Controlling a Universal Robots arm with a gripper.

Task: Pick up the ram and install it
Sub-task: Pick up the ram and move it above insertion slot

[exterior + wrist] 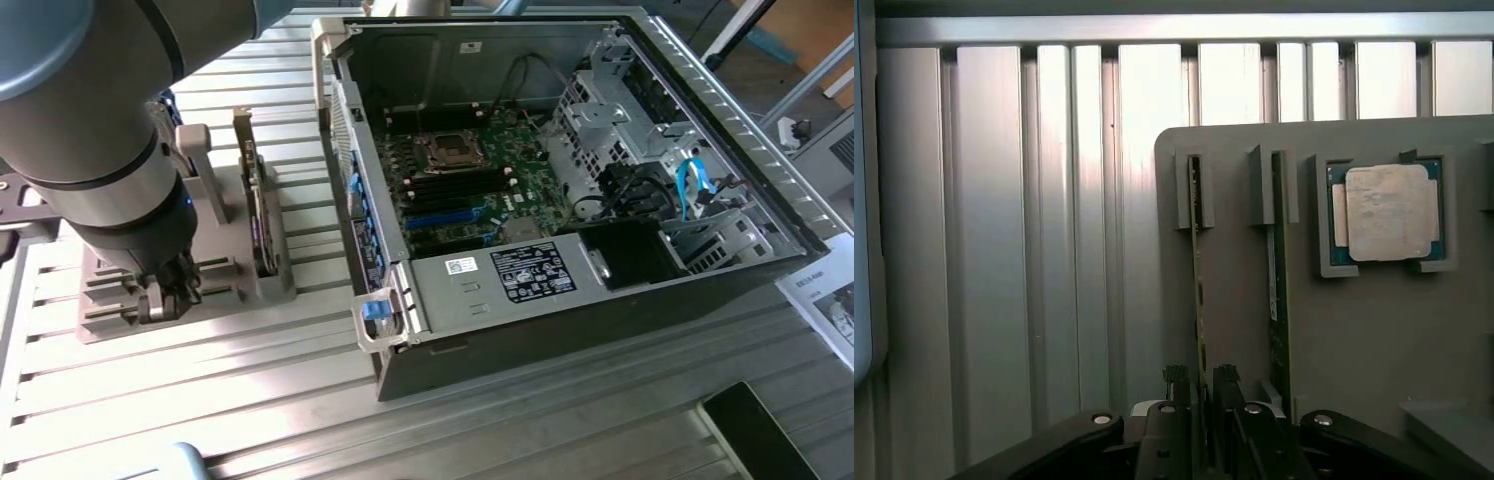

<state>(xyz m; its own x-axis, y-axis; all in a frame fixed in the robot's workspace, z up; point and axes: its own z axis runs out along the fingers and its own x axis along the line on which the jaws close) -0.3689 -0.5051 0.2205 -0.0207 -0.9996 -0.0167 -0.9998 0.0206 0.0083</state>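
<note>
End effector [1201, 378] low over grey holder [1354, 340], fingers [1175, 379] apart, straddling the ram [1198, 290], which stands on edge in its slot. The ram looks light, stiff, thin and fragile. It is best pinched across its flat faces at the top edge, squarely, without twisting.

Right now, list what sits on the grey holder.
A ram stick and a second stick stand on edge in slots; a processor lies in a recess. The gripper hides the sticks' near ends.

The arm [80, 120] covers much of the holder [274, 285]. On the holder, one end of the ram [1197, 300] vanishes behind the gripper [1200, 376]. Beside the holder, the label [531, 272] on the case [534, 350] is too small to read.
</note>
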